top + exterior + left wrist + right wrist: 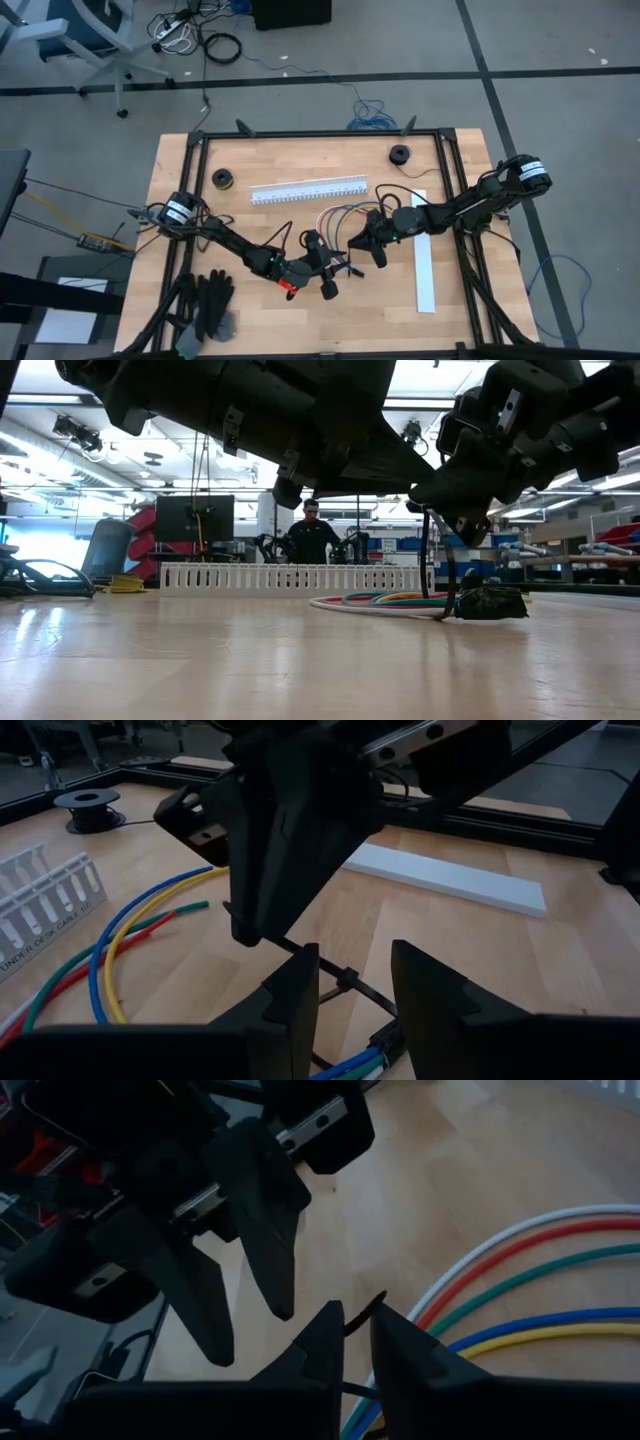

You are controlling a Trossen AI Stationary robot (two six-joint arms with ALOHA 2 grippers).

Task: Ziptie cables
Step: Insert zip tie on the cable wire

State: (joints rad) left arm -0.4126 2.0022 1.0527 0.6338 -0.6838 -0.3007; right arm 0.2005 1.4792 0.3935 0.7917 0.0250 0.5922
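Note:
The cables (335, 213), red, green, blue, yellow and white, lie in a loop on the wooden table, and their ends gather near a small dark plug (490, 602). A thin black zip tie (345, 982) circles them near that end. My right gripper (358, 1315) hovers just above the gathered ends, shut on the tie's strap. Facing it from the left, my left gripper (355, 948) is open. Its fingers stand on either side above the tie's head and the cable ends (360, 1060), and I see no contact. My right gripper pinches the zip tie's thin black strap (368, 1305) between its two fingertips. It reaches in from the table's right and slants slightly down. From the fingertips the strap (440, 565) drops to a loop around the cables, which stay on the table.
A long white slotted channel (308, 190) lies beyond the cables. A flat white strip (425, 262) is at the right. Two small spools (222, 178) (400, 154) stand toward the far edge, and black gloves (210, 300) lie at the near left. A person (312, 535) stands in the room behind.

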